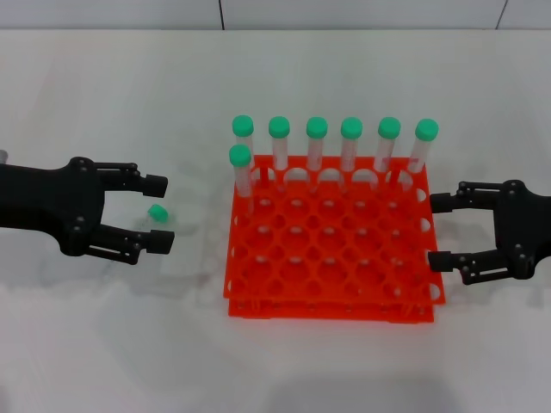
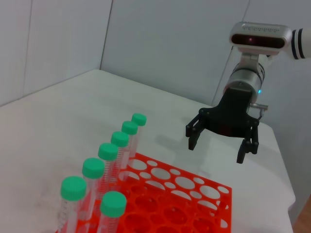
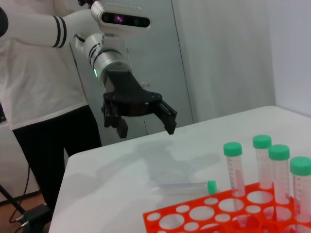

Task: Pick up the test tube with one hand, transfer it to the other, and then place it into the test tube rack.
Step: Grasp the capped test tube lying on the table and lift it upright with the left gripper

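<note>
The test tube (image 1: 160, 212) lies on its side on the white table, left of the test tube rack (image 1: 329, 308); in the head view mostly its green cap shows. The right wrist view shows its whole clear body (image 3: 182, 187) lying just beyond the rack's edge (image 3: 233, 224). My left gripper (image 1: 161, 212) is open, and the cap shows between its fingers in the head view. In the right wrist view the left gripper (image 3: 146, 127) hovers above the table, clear of the tube. My right gripper (image 1: 439, 231) is open and empty at the rack's right side; it also shows in the left wrist view (image 2: 221, 144).
Several green-capped tubes (image 1: 316, 142) stand upright in the rack's back row, and one more in the second row at the left (image 1: 240, 168). They also show in the left wrist view (image 2: 104, 160). A person in a white shirt (image 3: 43, 87) stands beyond the table.
</note>
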Robot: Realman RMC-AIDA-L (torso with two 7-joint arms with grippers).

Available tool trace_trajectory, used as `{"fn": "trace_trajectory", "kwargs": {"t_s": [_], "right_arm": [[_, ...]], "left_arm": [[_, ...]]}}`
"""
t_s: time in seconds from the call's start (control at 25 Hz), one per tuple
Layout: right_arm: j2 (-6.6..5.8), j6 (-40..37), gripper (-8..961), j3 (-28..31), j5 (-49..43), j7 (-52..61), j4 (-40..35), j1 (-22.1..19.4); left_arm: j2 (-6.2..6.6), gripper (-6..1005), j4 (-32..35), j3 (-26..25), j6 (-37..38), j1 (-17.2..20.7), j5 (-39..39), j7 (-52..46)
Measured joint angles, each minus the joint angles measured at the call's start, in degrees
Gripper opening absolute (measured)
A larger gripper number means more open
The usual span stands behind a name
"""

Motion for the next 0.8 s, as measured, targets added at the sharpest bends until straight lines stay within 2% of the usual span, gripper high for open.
{"fn": "trace_trajectory", "kwargs": {"t_s": [0.28,0.8], "right_arm": [[-0.89,0.15,841,0.61,-0.03,-0.32,-0.01,-1.03],[-0.76,2.19,841,0.67,-0.02,-0.60,0.20,-1.61]], "left_arm": [[-0.02,866,0.00,0.07,0.32,0.04,0.00,-0.01],[-0.06,843,0.00,0.06,0.68,-0.04,-0.40,-0.22]]}}
